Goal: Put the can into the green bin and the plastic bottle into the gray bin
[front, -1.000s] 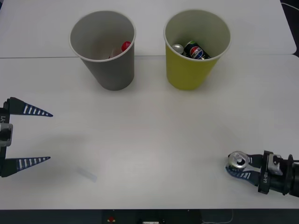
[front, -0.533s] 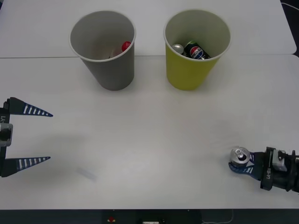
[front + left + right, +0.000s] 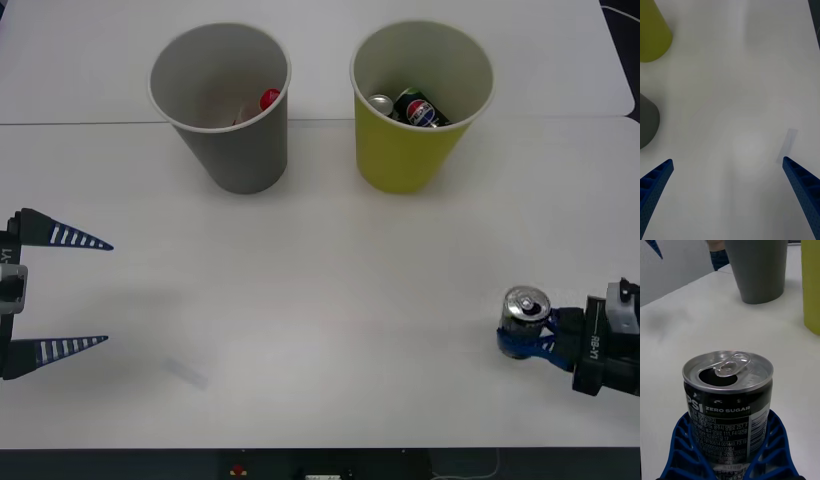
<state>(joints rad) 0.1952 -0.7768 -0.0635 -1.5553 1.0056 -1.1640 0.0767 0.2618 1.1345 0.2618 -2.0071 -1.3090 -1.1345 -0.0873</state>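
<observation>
My right gripper (image 3: 524, 338) is shut on the can (image 3: 525, 312), near the table's front right. In the right wrist view the can (image 3: 728, 390) is dark with a silver pull-tab top, opened and nearly upright, and the blue fingers (image 3: 679, 450) clasp its lower half. The green bin (image 3: 420, 150) stands at the back right and the gray bin (image 3: 235, 145) at the back left. A red cap (image 3: 270, 98) of the plastic bottle shows inside the gray bin; the rest is hidden. My left gripper (image 3: 88, 293) hangs open at the left edge, holding nothing.
A black Pepsi-logo can (image 3: 420, 108) and a silver-topped can (image 3: 380, 102) lie inside the green bin. A small clear strip (image 3: 186, 373) lies on the white table (image 3: 330, 280) near the left gripper. A seam (image 3: 320, 121) crosses the table behind the bins.
The right gripper has risen with the can in it, and the can now tilts slightly. The left arm has not moved.
</observation>
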